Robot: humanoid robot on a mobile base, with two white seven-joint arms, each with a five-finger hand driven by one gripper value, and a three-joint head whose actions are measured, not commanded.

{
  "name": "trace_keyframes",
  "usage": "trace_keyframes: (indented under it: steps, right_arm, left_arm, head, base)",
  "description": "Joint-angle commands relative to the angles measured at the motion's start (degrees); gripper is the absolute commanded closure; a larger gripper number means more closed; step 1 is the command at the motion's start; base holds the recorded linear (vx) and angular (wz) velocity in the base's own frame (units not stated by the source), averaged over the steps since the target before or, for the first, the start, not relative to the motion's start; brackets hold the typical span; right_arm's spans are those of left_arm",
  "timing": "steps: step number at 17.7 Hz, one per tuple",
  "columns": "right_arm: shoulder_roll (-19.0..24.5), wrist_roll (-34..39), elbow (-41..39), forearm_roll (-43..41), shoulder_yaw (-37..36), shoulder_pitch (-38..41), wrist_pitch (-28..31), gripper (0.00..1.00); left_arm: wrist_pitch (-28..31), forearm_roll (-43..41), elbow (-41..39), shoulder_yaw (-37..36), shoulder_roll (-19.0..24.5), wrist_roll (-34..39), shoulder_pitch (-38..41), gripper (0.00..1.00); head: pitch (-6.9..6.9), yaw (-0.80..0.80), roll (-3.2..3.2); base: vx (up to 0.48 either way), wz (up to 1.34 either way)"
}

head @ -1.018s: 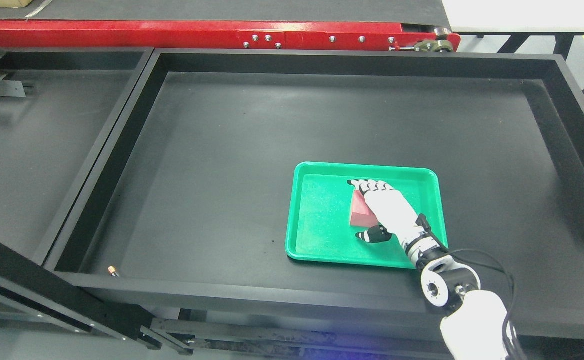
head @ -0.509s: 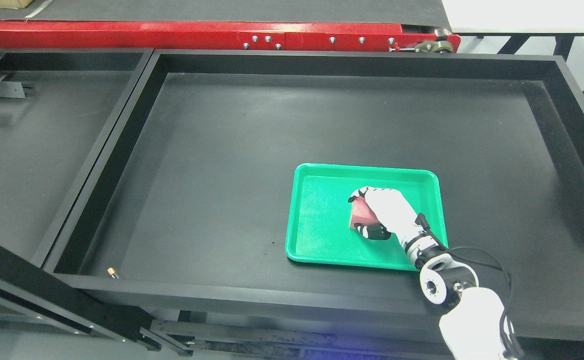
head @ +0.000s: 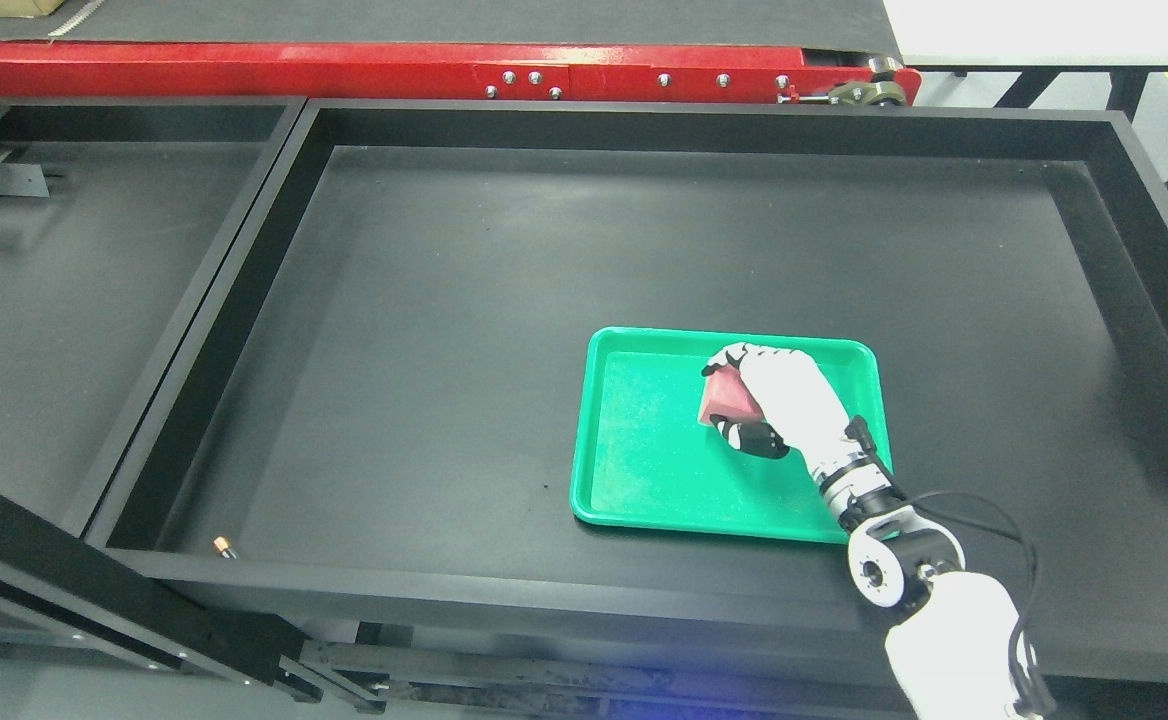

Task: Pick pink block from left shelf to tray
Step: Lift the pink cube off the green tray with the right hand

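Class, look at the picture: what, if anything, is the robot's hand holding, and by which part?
The right hand grips the pink block by its right side, over the green tray.

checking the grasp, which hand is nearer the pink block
Right. The right hand is curled around the pink block over the green tray; the left hand is out of view.

Black shelf floor (head: 444, 330) bare around green tray (head: 634, 470); raised shelf walls (head: 1149, 220) hem all sides
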Motion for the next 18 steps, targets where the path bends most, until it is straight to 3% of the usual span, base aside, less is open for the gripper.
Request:
trace_keyframes:
  steps: [1, 9, 18]
  right_arm:
    - [-1.0, -11.5, -8.3, -3.9, -5.4, 2.8, -3.7, 0.97]
    - [-1.0, -23.6, -15.2, -14.5, -7.6, 9.9, -8.5, 0.97]
    - [-1.0, -23.7, -16.0, -17.9, -7.8, 14.5, -8.5, 0.97]
  left_arm:
    - [0.0, 0.0, -1.0, 0.0, 1.0, 0.0, -1.7, 0.00]
    - [0.0, 0.0, -1.0, 0.0, 1.0, 0.0, -1.7, 0.00]
    - [0.0, 0.0, -1.0, 0.0, 1.0, 0.0, -1.7, 0.00]
  head:
    - [0.00, 0.00, 0.00]
    - [0.00, 0.00, 0.00]
    - [0.00, 0.00, 0.00]
  base:
    - [0.000, 0.00]
    - [-0.027, 0.05]
    - [-0.112, 0.32]
